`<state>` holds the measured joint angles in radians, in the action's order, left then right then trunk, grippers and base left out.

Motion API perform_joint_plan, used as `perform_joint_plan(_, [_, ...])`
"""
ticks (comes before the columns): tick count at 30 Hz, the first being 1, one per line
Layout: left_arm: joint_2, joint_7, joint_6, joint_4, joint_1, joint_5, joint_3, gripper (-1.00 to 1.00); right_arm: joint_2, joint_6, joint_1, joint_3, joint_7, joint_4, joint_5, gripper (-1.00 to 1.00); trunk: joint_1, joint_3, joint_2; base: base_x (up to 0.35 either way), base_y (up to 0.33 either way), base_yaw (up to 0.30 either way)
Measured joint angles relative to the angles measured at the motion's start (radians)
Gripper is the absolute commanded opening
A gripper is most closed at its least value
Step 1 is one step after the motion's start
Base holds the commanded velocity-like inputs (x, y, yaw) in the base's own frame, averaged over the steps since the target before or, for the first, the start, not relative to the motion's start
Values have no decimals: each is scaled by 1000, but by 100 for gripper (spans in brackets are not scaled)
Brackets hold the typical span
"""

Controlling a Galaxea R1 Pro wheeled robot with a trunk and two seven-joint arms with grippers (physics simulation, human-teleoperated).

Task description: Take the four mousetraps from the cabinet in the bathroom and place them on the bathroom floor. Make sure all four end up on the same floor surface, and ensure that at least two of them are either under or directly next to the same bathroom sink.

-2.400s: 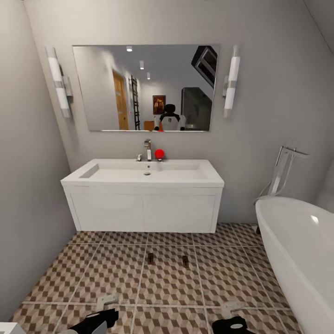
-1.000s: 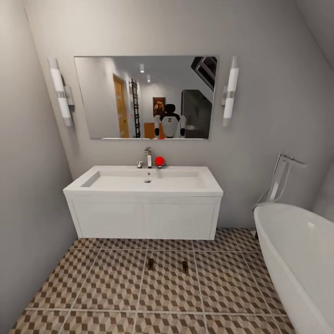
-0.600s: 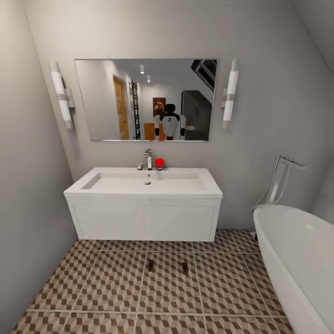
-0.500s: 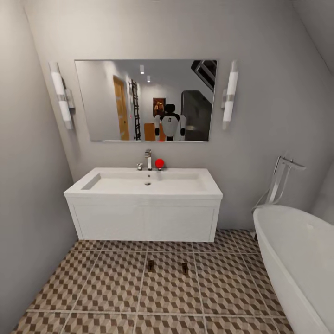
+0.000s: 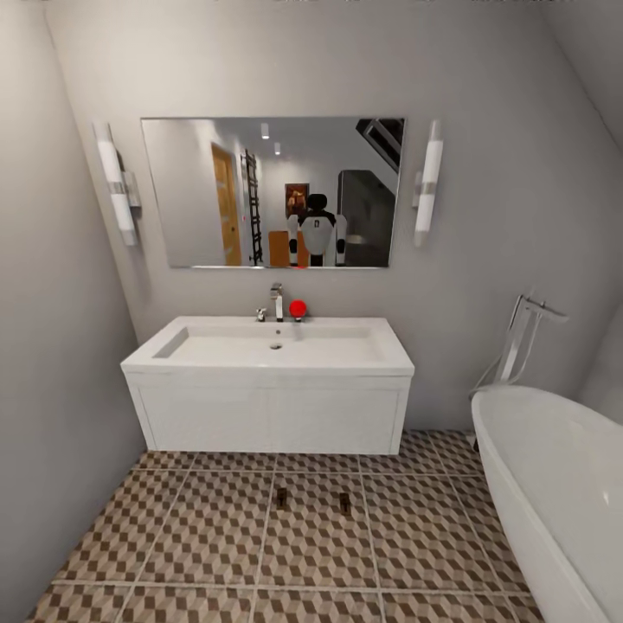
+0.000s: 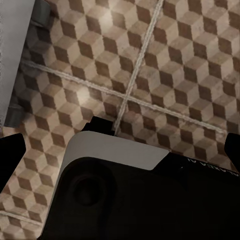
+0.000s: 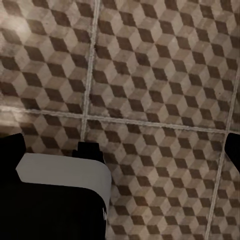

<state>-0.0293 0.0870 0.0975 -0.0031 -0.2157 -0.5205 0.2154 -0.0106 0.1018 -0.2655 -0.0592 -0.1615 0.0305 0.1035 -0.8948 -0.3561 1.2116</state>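
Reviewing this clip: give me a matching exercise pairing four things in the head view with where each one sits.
Things:
1. mousetraps
2. red ball
3. bathtub
4. mirror

Places:
A. on the wall above the sink
B. at the right edge, beside the vanity
C. on the bathroom floor, in front of the vanity
D. on the sink's back ledge, next to the tap

Pairs: 1-C, 2-D, 3-B, 4-A
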Motion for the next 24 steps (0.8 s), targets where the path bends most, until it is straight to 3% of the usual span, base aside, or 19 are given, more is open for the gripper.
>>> perform_joint_plan(21, [-1, 0, 1, 0, 9, 0, 0, 100, -2, 0, 0, 0, -5, 0, -1, 100, 81, 66, -147, 0, 0, 0])
perform_joint_plan(24, [-1, 0, 1, 0, 9, 1, 1, 100, -2, 0, 0, 0, -5, 0, -2, 100, 81, 66, -147, 0, 0, 0])
